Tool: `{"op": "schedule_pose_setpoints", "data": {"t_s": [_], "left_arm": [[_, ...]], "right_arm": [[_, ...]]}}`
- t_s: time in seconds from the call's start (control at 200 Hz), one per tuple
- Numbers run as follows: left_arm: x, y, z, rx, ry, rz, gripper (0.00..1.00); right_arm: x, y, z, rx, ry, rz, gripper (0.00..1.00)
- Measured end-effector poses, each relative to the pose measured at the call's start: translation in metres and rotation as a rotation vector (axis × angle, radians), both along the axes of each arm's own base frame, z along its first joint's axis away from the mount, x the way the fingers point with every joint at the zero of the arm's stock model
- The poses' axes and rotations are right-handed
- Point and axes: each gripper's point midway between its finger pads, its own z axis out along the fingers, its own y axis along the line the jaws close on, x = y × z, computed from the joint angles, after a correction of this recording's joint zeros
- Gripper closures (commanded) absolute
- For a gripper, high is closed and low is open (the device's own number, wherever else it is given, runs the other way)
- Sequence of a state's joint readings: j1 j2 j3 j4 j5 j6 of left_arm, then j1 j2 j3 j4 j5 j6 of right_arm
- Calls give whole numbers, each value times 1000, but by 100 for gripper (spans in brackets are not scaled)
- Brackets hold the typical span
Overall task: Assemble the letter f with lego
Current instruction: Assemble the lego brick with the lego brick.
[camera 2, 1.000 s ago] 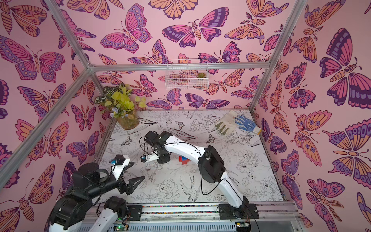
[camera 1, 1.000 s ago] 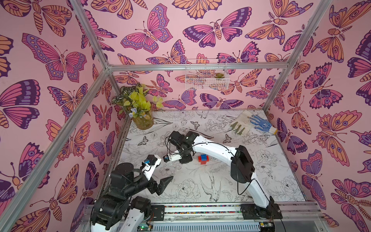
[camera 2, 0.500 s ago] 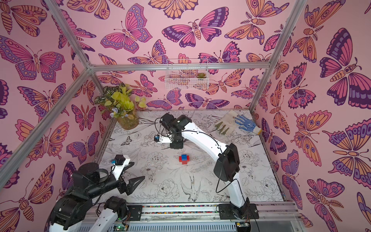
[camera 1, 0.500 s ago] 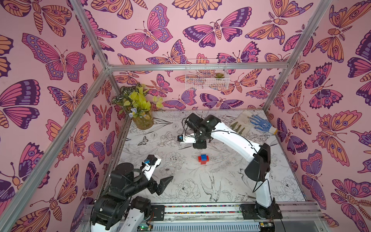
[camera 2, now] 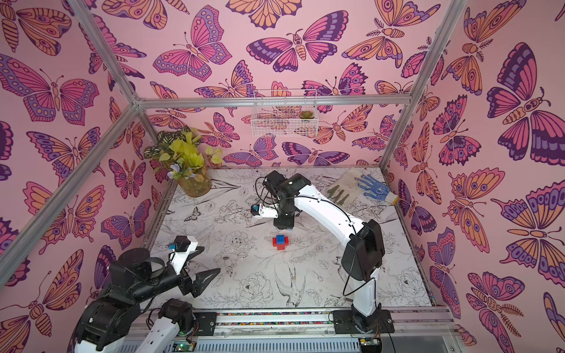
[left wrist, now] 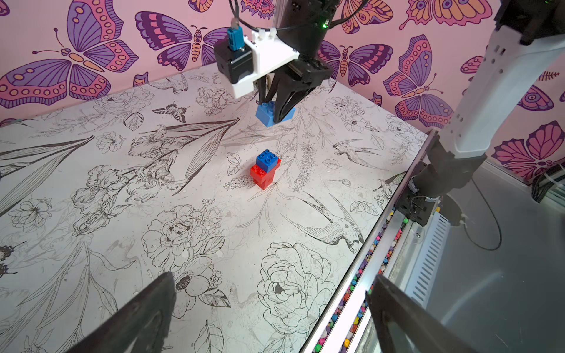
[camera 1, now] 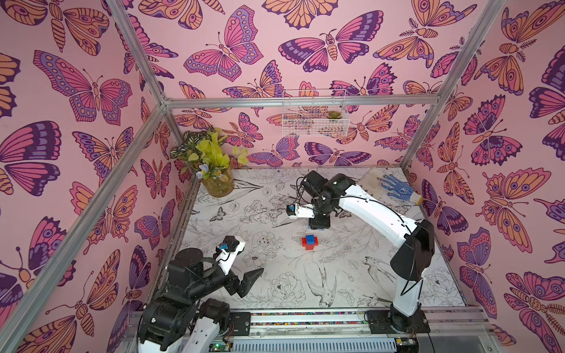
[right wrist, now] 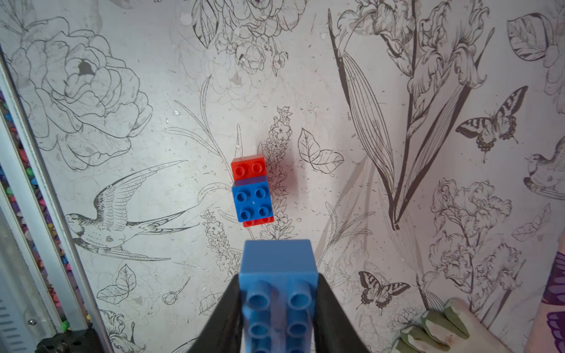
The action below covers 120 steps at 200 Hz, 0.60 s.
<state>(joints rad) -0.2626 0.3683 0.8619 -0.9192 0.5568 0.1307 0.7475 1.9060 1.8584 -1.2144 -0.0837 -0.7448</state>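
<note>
A joined lego stack [camera 1: 309, 242] [camera 2: 280, 241] stands mid-table: a short blue brick on top of red bricks [left wrist: 265, 169] [right wrist: 252, 192]. My right gripper [camera 1: 318, 224] [camera 2: 283, 225] hangs just behind the stack and above the table, pointing down. It is shut on a longer blue brick [right wrist: 278, 293] [left wrist: 273, 114], whose end sticks out past the fingertips. My left gripper [left wrist: 273, 282] [camera 1: 244, 262] [camera 2: 203, 264] stands wide open and empty near the front left, well away from the stack.
A vase of leaves [camera 1: 217, 183] stands at the back left corner. Work gloves [camera 1: 394, 186] lie at the back right. A wire basket [camera 1: 315, 117] hangs on the back wall. A metal rail with coloured beads [camera 1: 305, 316] runs along the front edge.
The right arm has carried the blue brick from left of the stack toward the back and then right, ending just behind the stack. The left arm has not moved.
</note>
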Motion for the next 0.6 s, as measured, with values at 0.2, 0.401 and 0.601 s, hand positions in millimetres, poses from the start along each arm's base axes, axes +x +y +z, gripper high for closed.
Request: {"op": "schedule_pose_setpoints", "data": {"t_s": [0.2, 0.401, 0.601], "left_arm": [[0, 0, 0, 0, 0, 0, 0], [0, 0, 0, 0, 0, 0, 0], [0, 0, 0, 0, 0, 0, 0]], "right_arm": [[-12, -2, -31, -15, 63, 37, 85], [-14, -3, -40, -20, 70, 63, 85], [-12, 1, -44, -17, 67, 81, 85]]}}
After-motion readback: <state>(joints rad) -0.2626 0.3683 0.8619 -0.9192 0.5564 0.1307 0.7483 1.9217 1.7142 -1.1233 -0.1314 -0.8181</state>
